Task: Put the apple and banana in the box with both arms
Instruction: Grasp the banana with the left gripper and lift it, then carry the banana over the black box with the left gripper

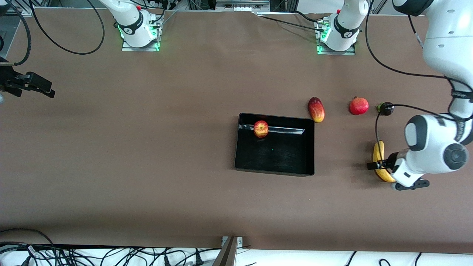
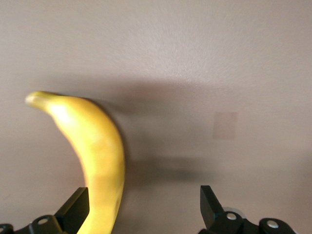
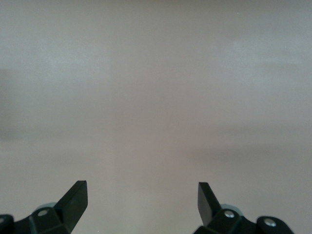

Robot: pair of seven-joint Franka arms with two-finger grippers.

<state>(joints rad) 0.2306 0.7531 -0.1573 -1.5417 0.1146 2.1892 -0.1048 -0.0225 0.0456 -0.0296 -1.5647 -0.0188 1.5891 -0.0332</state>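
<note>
The apple [image 1: 261, 129] lies in the black box [image 1: 274, 168], near its wall farthest from the front camera. The banana [image 1: 379, 155] lies on the table toward the left arm's end. My left gripper [image 1: 382, 166] is low over the banana's nearer half, open. In the left wrist view the banana [image 2: 95, 151] runs close beside one finger [image 2: 75, 209], and my left gripper [image 2: 144, 200] holds nothing. My right gripper [image 1: 44, 88] is open and empty over bare table at the right arm's end; the right wrist view [image 3: 142, 195] shows only table under it.
An elongated red-and-yellow fruit [image 1: 316, 109] lies just outside the box's corner. A round red fruit with a crown tip [image 1: 358, 106] and a small dark fruit [image 1: 385, 108] lie beside it, farther from the front camera than the banana.
</note>
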